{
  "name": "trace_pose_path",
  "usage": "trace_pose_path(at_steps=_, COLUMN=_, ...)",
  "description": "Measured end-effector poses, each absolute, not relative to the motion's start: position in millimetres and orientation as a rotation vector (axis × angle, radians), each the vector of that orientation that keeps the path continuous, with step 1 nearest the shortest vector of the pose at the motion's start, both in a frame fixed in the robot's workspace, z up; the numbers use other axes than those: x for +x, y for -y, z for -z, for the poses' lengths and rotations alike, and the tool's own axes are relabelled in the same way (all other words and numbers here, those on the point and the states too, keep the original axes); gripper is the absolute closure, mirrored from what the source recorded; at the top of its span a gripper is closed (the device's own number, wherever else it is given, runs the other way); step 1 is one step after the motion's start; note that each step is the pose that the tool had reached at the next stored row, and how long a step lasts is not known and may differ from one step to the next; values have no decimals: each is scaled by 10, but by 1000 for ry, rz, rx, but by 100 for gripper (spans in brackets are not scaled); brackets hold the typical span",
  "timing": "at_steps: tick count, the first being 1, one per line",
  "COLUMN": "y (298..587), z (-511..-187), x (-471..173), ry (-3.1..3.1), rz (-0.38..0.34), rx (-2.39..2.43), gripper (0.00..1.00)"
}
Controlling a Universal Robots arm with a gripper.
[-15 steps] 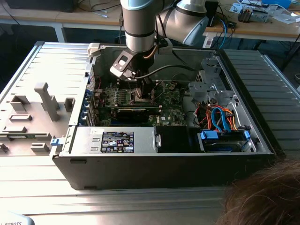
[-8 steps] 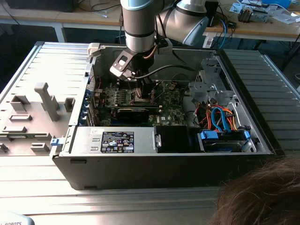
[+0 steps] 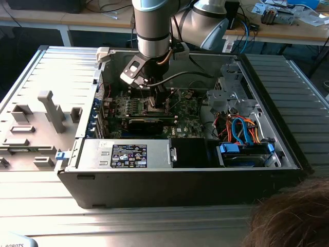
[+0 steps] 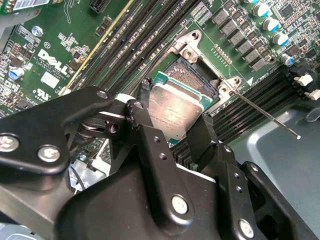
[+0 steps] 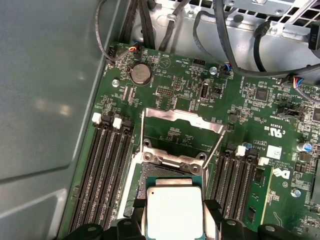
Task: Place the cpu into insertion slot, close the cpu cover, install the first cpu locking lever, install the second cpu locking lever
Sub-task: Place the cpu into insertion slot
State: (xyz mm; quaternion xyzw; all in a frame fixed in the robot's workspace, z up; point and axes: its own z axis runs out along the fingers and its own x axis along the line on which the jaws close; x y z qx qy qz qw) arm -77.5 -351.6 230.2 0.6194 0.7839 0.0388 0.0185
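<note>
Cpu [image 4: 175,107], a flat square chip with a dull silvery top, is being pinched at two opposite edges by the part-open gripper [image 4: 172,122], directly over the insertion slot [image 4: 192,75]. The thin metal cpu cover [image 5: 182,131] is standing open beside it, at 10 o'clock from the middle of the case [image 3: 180,180] in the exterior view.

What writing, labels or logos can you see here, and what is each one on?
White logo on the green motherboard: a brand mark, left unread.
Black label on the silver box: too small to read.
White sticker on the motherboard: too small to read.
The cpu: no readable marking.
</note>
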Motion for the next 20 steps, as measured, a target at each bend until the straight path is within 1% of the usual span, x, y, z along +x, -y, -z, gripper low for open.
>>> trace_pose_path(at_steps=20, y=3516, z=-2296, x=-775, ry=-2409, rz=-120, rx=1954, gripper=46)
